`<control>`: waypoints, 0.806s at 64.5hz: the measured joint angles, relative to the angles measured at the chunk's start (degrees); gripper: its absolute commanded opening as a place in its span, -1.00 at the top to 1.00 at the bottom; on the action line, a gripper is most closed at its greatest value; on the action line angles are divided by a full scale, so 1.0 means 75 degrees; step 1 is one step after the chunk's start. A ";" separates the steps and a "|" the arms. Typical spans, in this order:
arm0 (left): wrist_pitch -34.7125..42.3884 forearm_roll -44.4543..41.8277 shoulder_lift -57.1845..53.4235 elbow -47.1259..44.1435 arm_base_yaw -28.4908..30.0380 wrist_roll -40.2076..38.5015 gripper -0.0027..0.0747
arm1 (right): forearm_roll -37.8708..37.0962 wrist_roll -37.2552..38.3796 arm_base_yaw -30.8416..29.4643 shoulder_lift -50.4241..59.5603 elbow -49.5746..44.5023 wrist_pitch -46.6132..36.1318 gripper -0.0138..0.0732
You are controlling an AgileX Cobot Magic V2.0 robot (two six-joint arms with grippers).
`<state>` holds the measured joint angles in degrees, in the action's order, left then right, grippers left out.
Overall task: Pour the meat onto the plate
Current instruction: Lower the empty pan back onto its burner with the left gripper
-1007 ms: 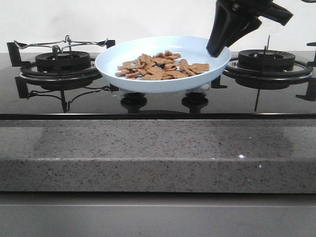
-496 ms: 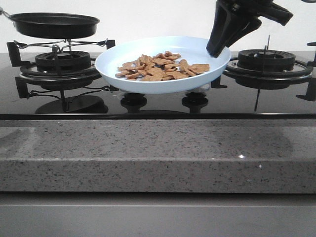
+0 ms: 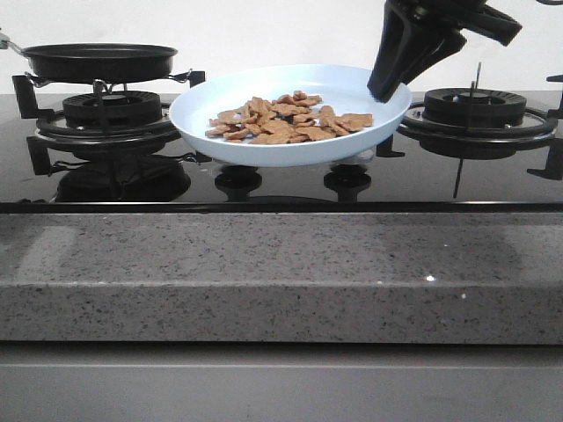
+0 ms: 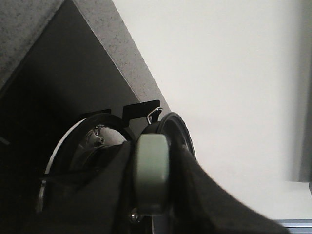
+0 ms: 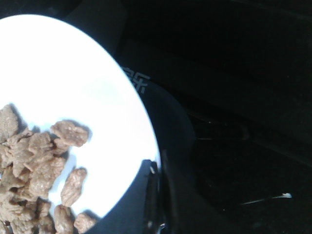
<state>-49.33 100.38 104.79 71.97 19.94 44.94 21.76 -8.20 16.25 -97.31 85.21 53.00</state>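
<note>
a: where's the meat (image 3: 286, 119)?
b: heaped on the pale blue plate (image 3: 220, 97), mid-hob, front view. plate sits above the black glass hob (image 3: 281, 189), w/ two knobs (image 3: 239, 178) just under it. in the right wrist view the pieces bunch toward 8 o'clock of the plate's white inside.
a: who's got the plate?
b: right gripper (image 3: 387, 88), black fingers clenched on the plate rim at approx 2 o'clock of the plate. wrist view shows one finger (image 5: 131, 204) pressed on the rim edge.
a: and the left gripper?
b: not seen in front view. left wrist view: left gripper (image 4: 152, 195) grasping the pale green handle (image 4: 152, 170) of the black frying pan (image 3: 98, 60), dark fingers either side of it.
a: pan where?
b: at 9 o'clock from the plate, over the left burner (image 3: 110, 110), level, just above the wire grate. can't tell if it's touching.
a: other side?
b: right burner (image 3: 475, 105) at 3 o'clock of the plate, bare. speckled grey counter (image 3: 281, 277) edge runs along the front.
</note>
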 measured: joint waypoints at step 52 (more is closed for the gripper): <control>-0.0317 -0.0819 -0.0001 0.0000 -0.0114 -0.0022 -0.07 | 0.0000 0.0000 0.0000 0.0000 0.0000 0.0005 0.82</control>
<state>-51.71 94.24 104.78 71.97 19.08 44.78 21.76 -8.20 16.25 -97.31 85.21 53.04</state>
